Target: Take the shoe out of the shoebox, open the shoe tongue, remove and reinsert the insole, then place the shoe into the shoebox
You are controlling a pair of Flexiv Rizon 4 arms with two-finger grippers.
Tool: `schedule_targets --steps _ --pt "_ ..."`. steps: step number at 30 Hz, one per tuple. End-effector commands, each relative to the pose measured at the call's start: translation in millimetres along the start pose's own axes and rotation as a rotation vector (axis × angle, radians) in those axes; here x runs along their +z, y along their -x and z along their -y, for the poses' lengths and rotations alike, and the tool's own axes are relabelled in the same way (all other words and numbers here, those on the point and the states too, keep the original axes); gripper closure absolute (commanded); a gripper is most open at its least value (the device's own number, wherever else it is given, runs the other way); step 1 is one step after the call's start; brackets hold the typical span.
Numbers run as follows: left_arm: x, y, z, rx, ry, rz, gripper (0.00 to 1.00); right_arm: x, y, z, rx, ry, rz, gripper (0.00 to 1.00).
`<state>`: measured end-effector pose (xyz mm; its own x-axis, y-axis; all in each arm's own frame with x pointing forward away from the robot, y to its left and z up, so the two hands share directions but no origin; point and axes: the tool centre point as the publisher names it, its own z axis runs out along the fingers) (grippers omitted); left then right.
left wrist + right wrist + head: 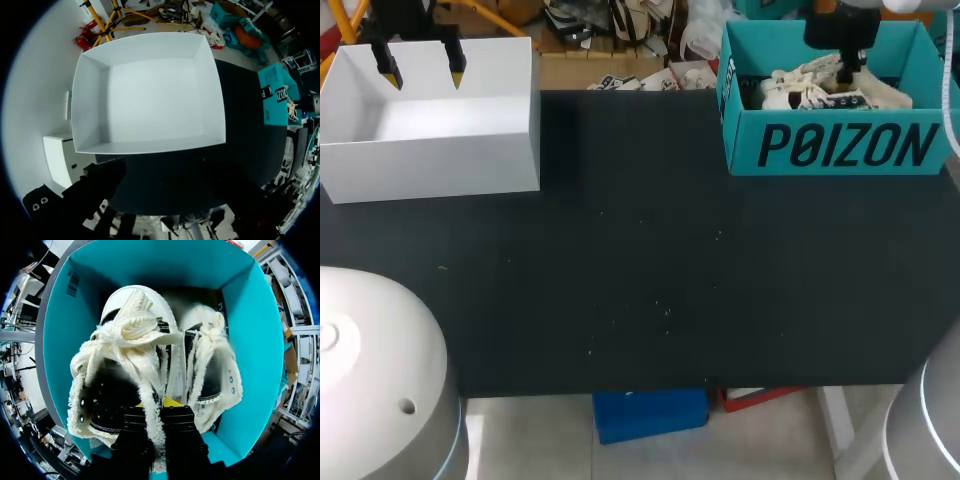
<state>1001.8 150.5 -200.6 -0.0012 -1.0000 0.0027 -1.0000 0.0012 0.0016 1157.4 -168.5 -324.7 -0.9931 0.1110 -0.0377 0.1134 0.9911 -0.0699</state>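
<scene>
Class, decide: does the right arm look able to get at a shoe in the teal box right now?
Probably yes. The teal box has no lid, and the right gripper sits inside it, at the fleecy collar of one shoe. Nothing covers the shoes.

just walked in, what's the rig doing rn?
The right tool is down inside the teal shoebox, apparently pinching the fleecy collar of one shoe. A second shoe lies beside it, and nothing is lifted out yet. The left tool hangs open over the empty white box, holding nothing.
</scene>
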Motion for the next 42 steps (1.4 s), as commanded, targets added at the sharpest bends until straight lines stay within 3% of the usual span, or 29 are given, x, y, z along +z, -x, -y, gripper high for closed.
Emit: schedule_targets --steps 1,11,20,24,31,42 --pt "-1 -0.3 0 -0.001 0.001 0.002 0.0 -52 -10.1 4.1 0.016 -0.021 0.031 1.0" --pt "-1 -0.3 0 -0.001 0.001 0.002 0.0 -115 -14.5 8.8 0.057 -0.062 0.069 1.0" --pt "-1 -0.3 0 -0.001 0.001 0.002 0.0 -155 -56.8 -11.6 0.071 -0.093 0.078 1.0" --pt "-1 -0.3 0 -0.001 0.001 0.002 0.0 -164 -87.4 -30.2 0.071 -0.099 0.075 1.0" --pt "-1 -0.3 0 -0.001 0.001 0.002 0.0 -177 -145.1 -79.5 0.05 -0.075 0.076 1.0" --pt "-1 -0.3 0 -0.001 0.001 0.002 0.0 -167 -222.3 -157.4 -0.004 -0.009 0.063 1.0"
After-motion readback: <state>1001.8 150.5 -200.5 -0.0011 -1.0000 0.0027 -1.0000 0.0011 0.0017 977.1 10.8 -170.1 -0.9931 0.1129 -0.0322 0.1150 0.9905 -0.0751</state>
